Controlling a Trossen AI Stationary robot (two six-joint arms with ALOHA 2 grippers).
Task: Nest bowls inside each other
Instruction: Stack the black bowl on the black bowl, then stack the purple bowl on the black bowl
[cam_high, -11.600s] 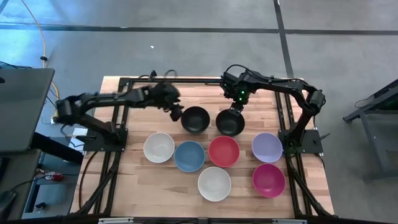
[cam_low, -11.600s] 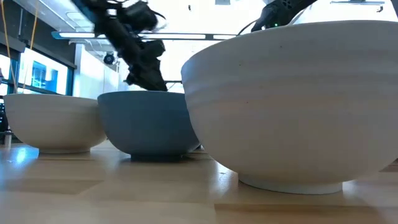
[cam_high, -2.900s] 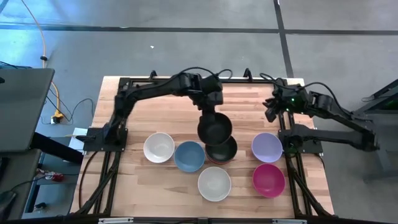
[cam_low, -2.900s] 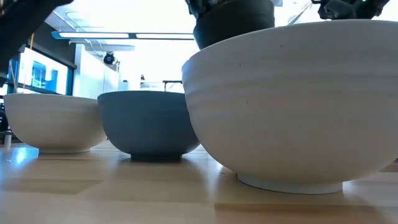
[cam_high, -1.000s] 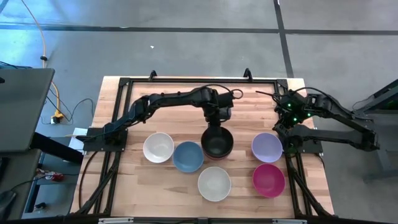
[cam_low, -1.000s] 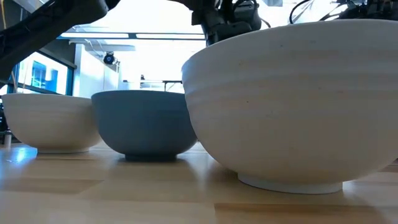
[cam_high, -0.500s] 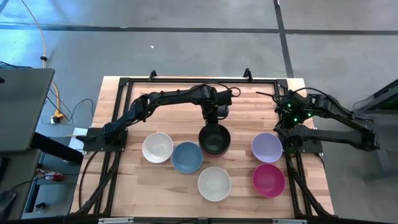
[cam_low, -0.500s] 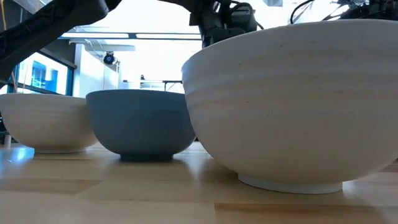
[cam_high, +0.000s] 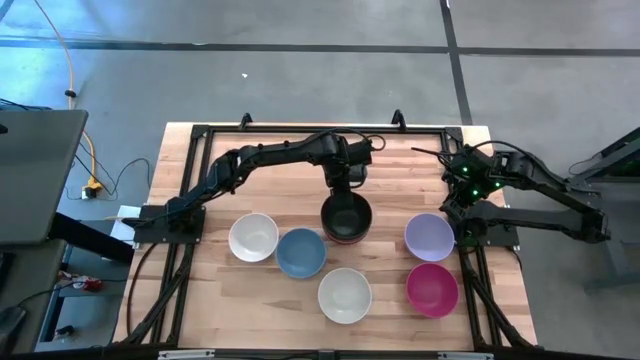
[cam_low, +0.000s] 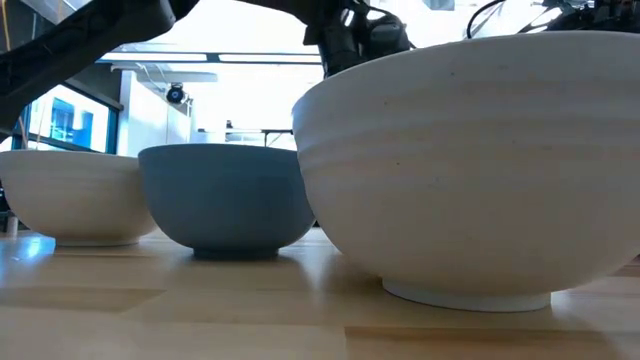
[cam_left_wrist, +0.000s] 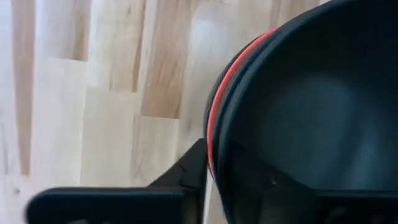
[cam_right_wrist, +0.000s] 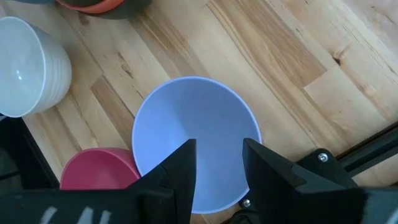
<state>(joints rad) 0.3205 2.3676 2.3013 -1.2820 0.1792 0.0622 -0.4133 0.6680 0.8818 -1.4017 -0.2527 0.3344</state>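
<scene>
All the bowls sit upright, mouths up; being round, none has a long axis. The landmark is the black stack (cam_high: 346, 218) mid-counter: black bowls nested one in another, with a red-pink rim showing between them in the left wrist view. The left gripper (cam_high: 345, 184) sits at the stack's far rim, its fingers astride the rim and slightly parted. To the stack's left, nearer the front, stand the light blue bowl (cam_high: 300, 252) and a white bowl (cam_high: 253, 237). In front is another white bowl (cam_high: 345, 295). To its right are the lavender bowl (cam_high: 429, 237) and magenta bowl (cam_high: 432, 288), each empty. The right gripper (cam_high: 462, 184) hovers above the lavender bowl, fingers spread. The counter (cam_high: 270, 195) is pale wood planks on a grey floor.
</scene>
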